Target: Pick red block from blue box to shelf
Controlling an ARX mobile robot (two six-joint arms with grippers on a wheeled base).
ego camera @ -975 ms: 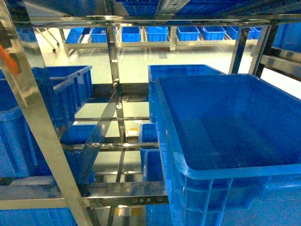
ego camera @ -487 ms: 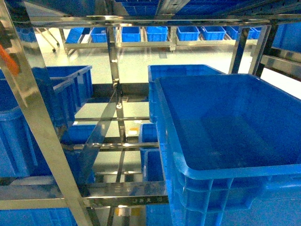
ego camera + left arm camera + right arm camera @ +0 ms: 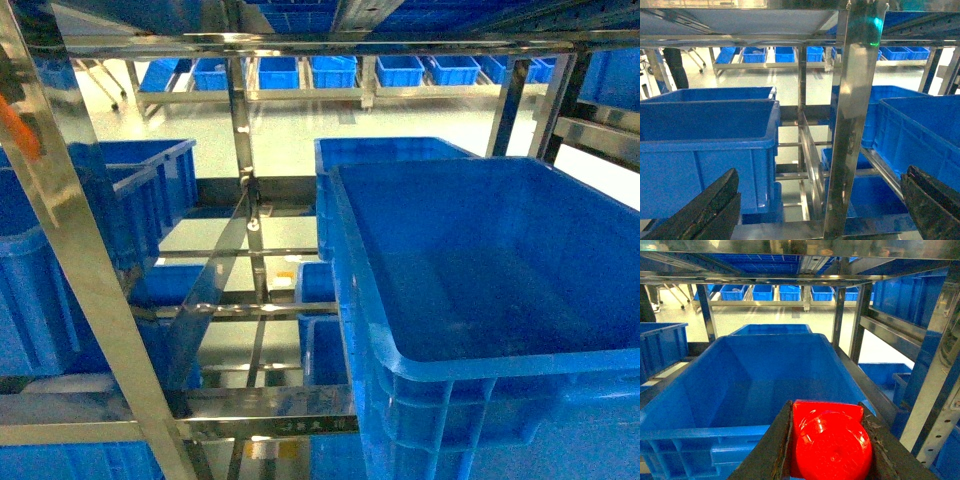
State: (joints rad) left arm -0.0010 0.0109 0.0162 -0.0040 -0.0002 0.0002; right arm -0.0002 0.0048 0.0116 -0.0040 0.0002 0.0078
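left gripper [image 3: 817, 210] jaws standing wide apart, empty, facing the shelf [image 3: 852, 120] post | right gripper [image 3: 827, 440] jaws clamping the red block [image 3: 829, 440], hovering at the near rim of a crate [image 3: 765, 385] on the shelf | judging: carrying the block away from the crate, lowering onto the shelf before releasing

Warehouse or storage facility: steel shelf [image 3: 95, 290] racks loaded with dark blue crates [image 3: 480, 290], more crate rows [image 3: 330, 72] on racks across a pale glossy floor [image 3: 300, 130].
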